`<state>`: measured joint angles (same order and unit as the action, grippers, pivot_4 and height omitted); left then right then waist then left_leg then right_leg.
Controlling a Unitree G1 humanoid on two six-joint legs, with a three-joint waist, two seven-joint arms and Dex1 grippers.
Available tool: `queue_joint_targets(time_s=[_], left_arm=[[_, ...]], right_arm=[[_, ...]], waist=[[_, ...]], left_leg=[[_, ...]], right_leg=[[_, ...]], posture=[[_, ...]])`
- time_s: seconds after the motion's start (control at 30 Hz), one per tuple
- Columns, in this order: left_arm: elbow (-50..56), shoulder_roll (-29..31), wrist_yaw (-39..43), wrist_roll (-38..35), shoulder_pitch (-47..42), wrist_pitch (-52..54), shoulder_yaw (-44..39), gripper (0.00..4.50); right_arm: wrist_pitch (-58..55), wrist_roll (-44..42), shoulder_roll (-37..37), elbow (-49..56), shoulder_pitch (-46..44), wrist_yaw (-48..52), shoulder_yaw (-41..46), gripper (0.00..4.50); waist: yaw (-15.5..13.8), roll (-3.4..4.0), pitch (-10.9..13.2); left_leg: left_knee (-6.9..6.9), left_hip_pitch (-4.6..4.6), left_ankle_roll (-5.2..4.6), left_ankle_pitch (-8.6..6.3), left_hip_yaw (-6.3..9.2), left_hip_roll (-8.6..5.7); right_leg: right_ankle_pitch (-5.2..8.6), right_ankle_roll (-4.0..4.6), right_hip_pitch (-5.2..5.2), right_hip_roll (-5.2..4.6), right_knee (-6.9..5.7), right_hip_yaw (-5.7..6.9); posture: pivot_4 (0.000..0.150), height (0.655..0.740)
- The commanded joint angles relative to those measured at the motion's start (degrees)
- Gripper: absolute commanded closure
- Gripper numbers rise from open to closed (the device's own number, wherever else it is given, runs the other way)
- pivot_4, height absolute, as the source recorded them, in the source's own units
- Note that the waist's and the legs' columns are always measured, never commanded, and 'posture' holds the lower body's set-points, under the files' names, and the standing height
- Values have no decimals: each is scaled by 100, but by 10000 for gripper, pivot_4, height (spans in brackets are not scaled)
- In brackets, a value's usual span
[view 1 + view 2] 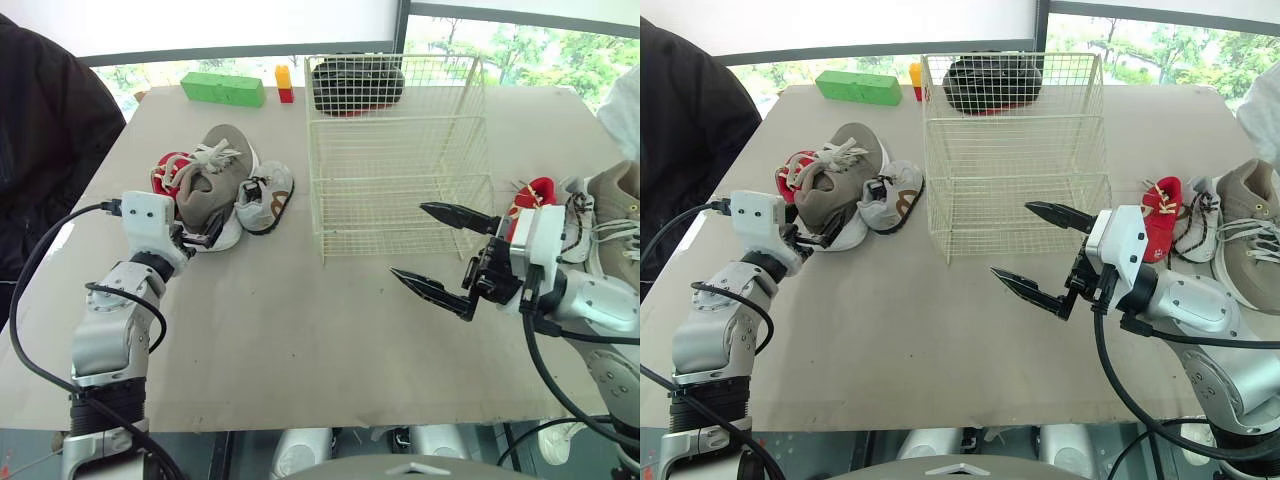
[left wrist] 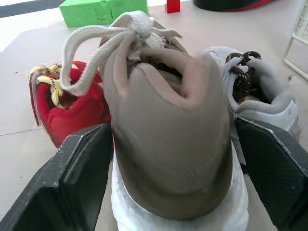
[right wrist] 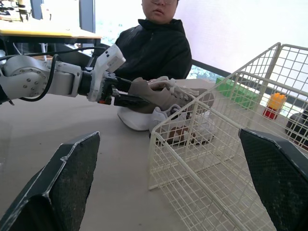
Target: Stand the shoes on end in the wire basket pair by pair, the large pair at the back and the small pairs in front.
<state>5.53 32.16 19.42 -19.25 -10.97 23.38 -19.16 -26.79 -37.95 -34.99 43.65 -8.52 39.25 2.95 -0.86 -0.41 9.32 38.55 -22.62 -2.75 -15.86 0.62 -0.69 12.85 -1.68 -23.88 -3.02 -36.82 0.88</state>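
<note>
Wire basket point(image 1: 400, 160), cream mesh, stands upright and open-topped at the middle back of the table. A dark shoe point(image 1: 358, 85) with a red edge sits at its far end, inside or just behind; through the mesh I can't call it. Left of the basket there's a tight cluster of three. The big tan shoe point(image 1: 215, 180), with its white sole and pale laces, lies heel toward the robot. It's touching a small red shoe point(image 1: 170, 172) with yellow laces on one side and a small white shoe point(image 1: 266, 195) with dark laces on the other. Right of the basket lie their mates in a row: second red shoe point(image 1: 1160, 215) nearest the basket, second white shoe point(image 1: 1195, 215) next, second tan shoe point(image 1: 1250, 230) outermost.
</note>
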Motion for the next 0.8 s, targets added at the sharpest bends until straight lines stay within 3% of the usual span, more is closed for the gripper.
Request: queue_joint_targets(time_s=[0.03, 0.2, 0.37, 0.43, 0.6, 0.8], left_arm=[[44, -5, -76, 55, -55, 60, -43, 168], [-297, -129, -16, 104, -188, -182, 16, 168], [-412, -240, 118, 150, -341, -518, 106, 19850], [-416, -262, 125, 160, -318, -513, 134, 24270], [-400, -302, 116, 167, -226, -589, 157, 32167], [-293, -451, 186, 124, -130, -1196, 8, 35801]], right_arm=[[143, 38, -51, 72, -62, 50, 47, 0], [172, 126, -69, 80, -14, 65, 35, 0], [167, 160, -83, 114, 41, 51, 59, 0], [167, 163, -108, 124, 86, 62, 87, 0], [204, 197, -134, 112, 154, 87, 82, 0], [231, 261, -105, 50, 126, 117, 10, 0]], waist=[[0, -2, 1], [-1, -2, 1], [-20, -4, -1], [-31, -5, -1], [-69, -5, -2], [-77, -6, -2]], left_leg=[[0, 0, 0, 0, 0, 0], [0, 0, 0, 0, -1, -1], [6, 0, 1, 1, 1, -1], [8, 0, 1, 1, 1, -1], [8, 0, 1, 1, 2, -1], [9, -1, 1, 1, 1, -1]], right_leg=[[0, 0, 0, 0, 0, 0], [0, -1, 0, 1, 1, 0], [0, 0, 3, 1, -3, 4], [-1, 0, 4, 1, -3, 4], [0, 0, 5, 0, -3, 4], [0, 0, 6, 0, -1, 3]], posture=[[1500, 7400], [1500, 7400], [1500, 7400], [1500, 7400], [1500, 7400], [1500, 7400]])
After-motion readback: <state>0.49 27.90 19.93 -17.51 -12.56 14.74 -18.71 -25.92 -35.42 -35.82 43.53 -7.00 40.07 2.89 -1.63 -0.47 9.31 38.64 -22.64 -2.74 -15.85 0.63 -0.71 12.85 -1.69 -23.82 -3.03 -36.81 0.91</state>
